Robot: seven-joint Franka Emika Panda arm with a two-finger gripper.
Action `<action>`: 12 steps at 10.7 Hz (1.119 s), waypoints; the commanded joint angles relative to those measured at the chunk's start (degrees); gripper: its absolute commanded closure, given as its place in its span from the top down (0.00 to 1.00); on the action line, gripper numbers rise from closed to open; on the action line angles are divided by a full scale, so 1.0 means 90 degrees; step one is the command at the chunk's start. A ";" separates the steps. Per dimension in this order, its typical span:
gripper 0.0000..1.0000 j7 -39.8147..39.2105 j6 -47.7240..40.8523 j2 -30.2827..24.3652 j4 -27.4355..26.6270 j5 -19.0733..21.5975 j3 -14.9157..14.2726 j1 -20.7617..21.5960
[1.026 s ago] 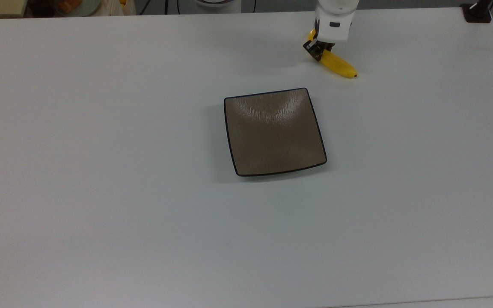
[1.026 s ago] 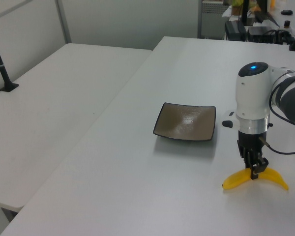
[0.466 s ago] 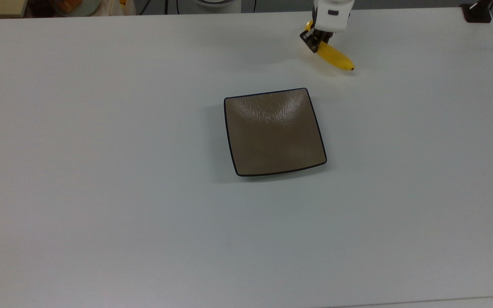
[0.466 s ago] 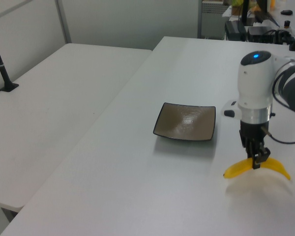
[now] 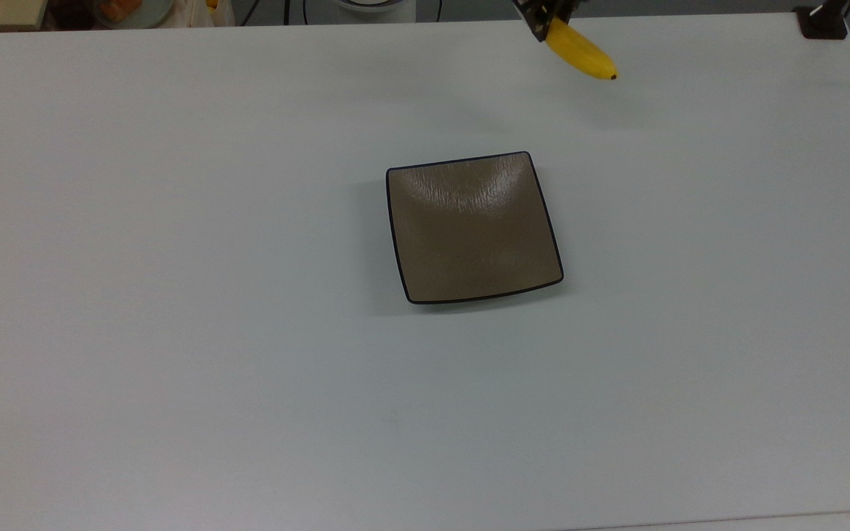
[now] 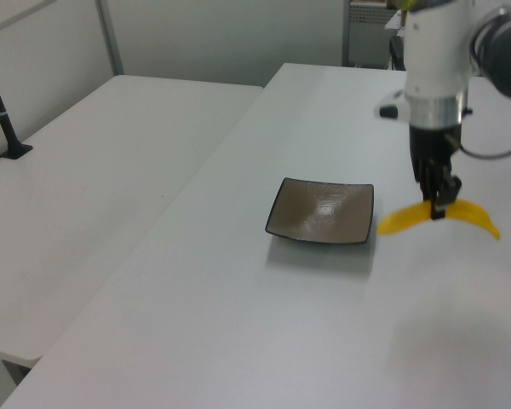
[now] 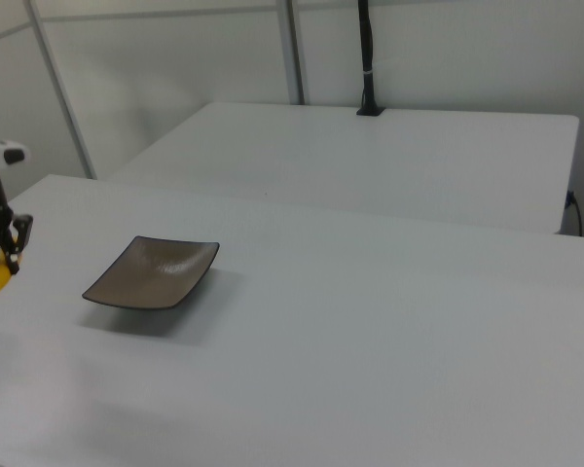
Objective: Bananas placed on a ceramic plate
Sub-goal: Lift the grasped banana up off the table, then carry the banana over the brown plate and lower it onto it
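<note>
Top view: the banana [image 5: 581,51] hangs clamped in the gripper [image 5: 541,18], beyond the ceramic plate [image 5: 473,227]'s far right corner, dark tip pointing right. Left view: it rides level above the table [image 6: 238,290], right of the plate. Right view: apparently left of it.

One banana [image 6: 437,217]; one ceramic plate [image 5: 474,227]; one gripper [image 6: 436,203]; two white tables [image 5: 174,295].
</note>
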 commanded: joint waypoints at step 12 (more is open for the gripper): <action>0.00 0.0010 0.1414 0.1548 0.1577 0.1353 -0.2153 -0.0231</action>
